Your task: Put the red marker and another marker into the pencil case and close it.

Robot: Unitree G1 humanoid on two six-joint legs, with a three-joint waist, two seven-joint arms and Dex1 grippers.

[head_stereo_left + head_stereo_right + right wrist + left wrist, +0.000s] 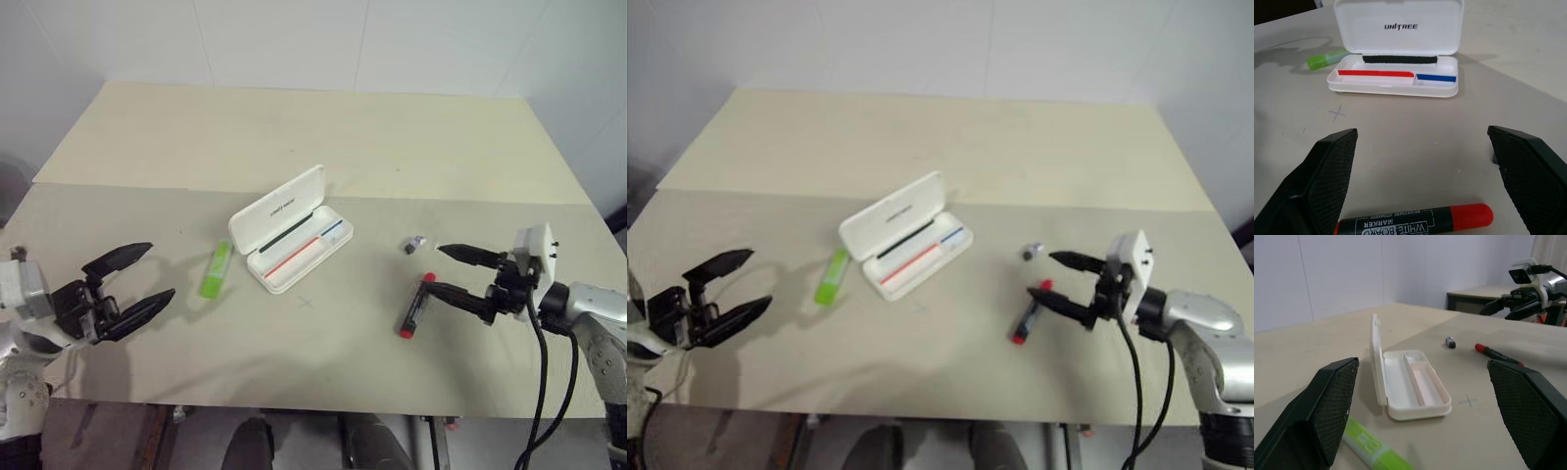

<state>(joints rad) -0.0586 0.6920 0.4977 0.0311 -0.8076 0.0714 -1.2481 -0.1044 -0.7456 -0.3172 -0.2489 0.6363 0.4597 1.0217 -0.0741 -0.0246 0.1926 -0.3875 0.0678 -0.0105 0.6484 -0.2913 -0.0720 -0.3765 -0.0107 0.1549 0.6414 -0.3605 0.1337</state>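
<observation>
Currently both end effectors gape wide and empty, the right end effector (446, 269) at three o'clock of the red marker (416, 305), the left end effector (147, 276) at nine o'clock of the pencil case (291, 240).

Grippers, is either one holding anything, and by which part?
Nothing held. Left gripper and right gripper are open; the red marker lies on the table.

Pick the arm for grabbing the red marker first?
Right. The right hand is open and already beside the red marker, while the left hand sits by the green marker, across the open pencil case.
</observation>
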